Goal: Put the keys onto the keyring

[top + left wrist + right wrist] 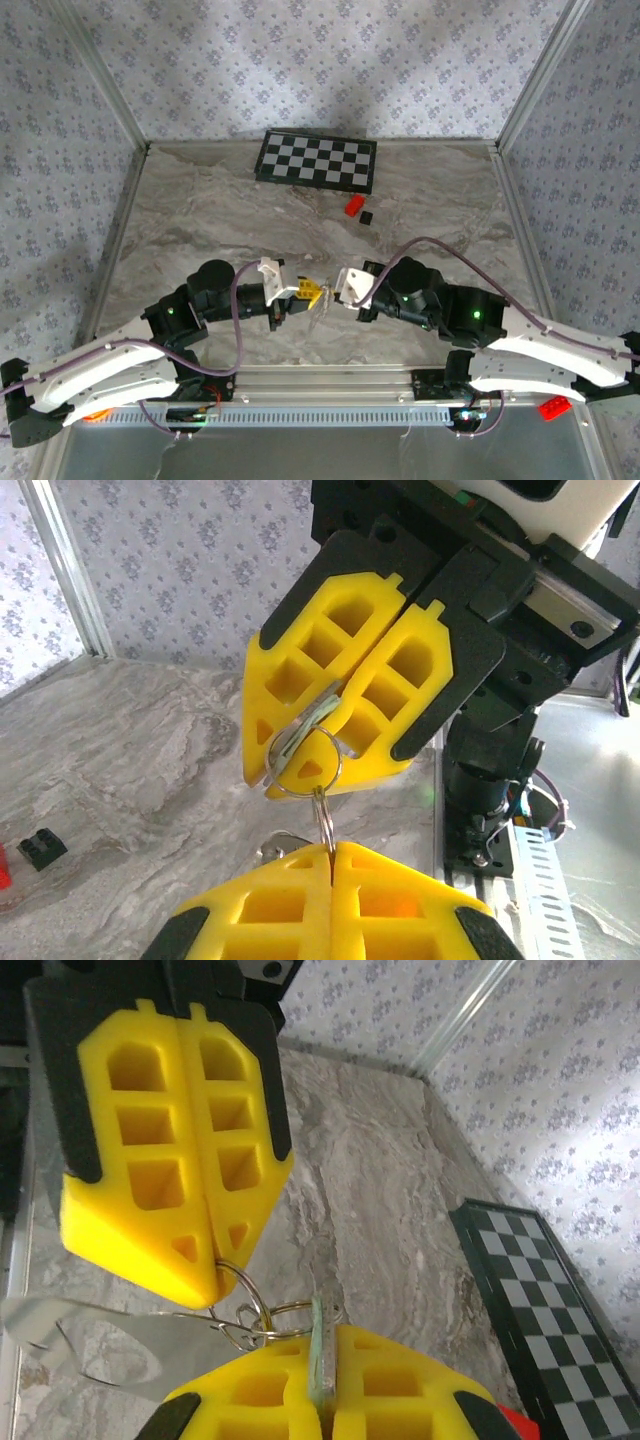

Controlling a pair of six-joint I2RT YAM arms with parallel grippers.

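Both grippers meet above the table's near middle. My left gripper [306,292] [333,848] is shut on a thin wire ring of the keyring [326,815], held edge-on. That ring links to a second loop [303,759] lying against the right gripper's yellow fingers [380,690]. My right gripper [338,285] [322,1365] is shut on the key [322,1345], a pale greenish-silver flat piece standing edge-on between its pads. The key's tip [308,728] sits at the loop. In the right wrist view the keyring [243,1285] hangs from the left gripper's fingertips [190,1250], its loops touching the key.
A flat silvery metal tag [100,1345] hangs from the rings. A small red block [353,205] and black cube [366,216] [40,848] lie further back, before a checkerboard [317,160] [545,1305]. Another red block [553,407] sits by the right arm's base.
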